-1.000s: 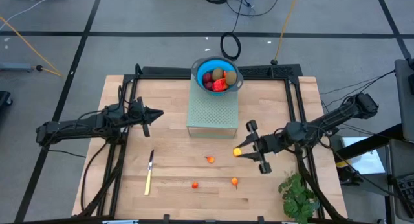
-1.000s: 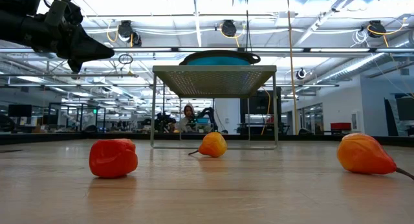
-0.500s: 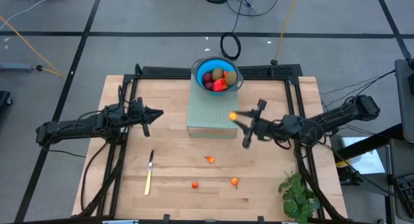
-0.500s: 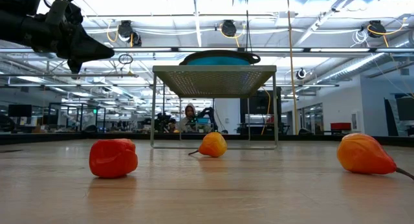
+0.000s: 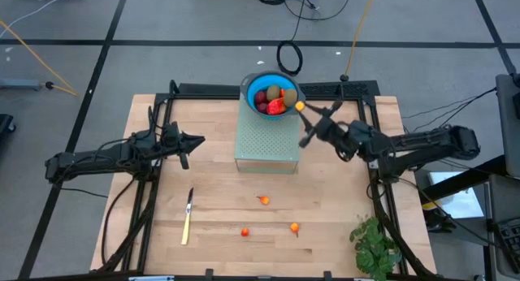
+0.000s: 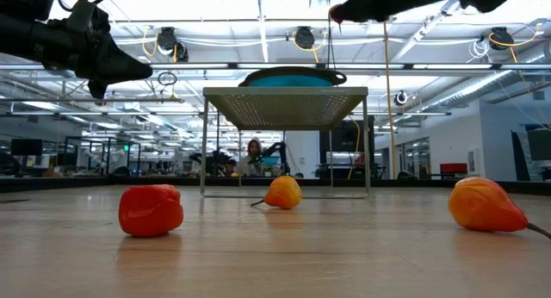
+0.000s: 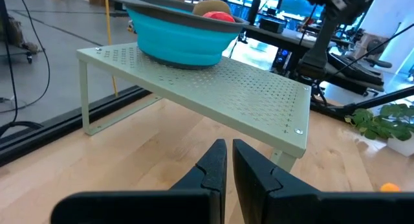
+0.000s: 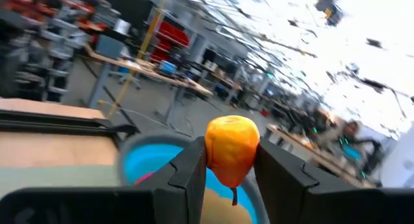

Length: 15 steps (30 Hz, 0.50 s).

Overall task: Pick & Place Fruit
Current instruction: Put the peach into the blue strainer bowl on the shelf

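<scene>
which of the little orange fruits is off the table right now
The orange fruit pinched in the right gripper, beside the blue bowl; the other three lie on the table.

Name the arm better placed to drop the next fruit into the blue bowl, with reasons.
Right. The right gripper is shut on a small orange fruit at the blue bowl's rim. The left gripper waits empty, well left of the rack.

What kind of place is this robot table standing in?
Probably a large open robotics lab or workshop: exposed ceiling pipes and lights, workbenches with equipment behind, cables on the marked floor beside the wooden table.
</scene>
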Motion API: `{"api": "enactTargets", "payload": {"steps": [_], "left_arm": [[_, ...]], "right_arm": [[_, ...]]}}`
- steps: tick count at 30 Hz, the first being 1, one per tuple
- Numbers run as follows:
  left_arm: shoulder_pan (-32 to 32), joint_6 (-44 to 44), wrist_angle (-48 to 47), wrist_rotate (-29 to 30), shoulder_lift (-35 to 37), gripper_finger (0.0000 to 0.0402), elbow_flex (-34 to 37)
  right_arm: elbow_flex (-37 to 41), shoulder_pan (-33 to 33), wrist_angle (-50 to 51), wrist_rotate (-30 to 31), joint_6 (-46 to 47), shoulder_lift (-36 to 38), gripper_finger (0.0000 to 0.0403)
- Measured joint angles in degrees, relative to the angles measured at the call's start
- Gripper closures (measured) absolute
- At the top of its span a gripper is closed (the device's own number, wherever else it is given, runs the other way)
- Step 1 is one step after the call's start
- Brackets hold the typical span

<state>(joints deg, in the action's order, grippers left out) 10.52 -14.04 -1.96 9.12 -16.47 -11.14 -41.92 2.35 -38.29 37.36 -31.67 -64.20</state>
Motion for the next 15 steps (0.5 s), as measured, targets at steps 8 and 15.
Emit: {"api": "enactTargets", "payload": {"steps": [8, 15], "left_arm": [[0.0, -0.25, 0.02, 0.09, -0.02, 0.0376, 0.0], [0.0, -0.44, 0.02, 2.32, -0.02, 0.0376, -0.01]], "right_arm": [[-7.06, 9.34, 14.64, -9.27, 9.97, 0.02, 0.0289], [-13.36, 17.13, 27.18, -18.5, 18.26, -0.44, 0.0289]]}}
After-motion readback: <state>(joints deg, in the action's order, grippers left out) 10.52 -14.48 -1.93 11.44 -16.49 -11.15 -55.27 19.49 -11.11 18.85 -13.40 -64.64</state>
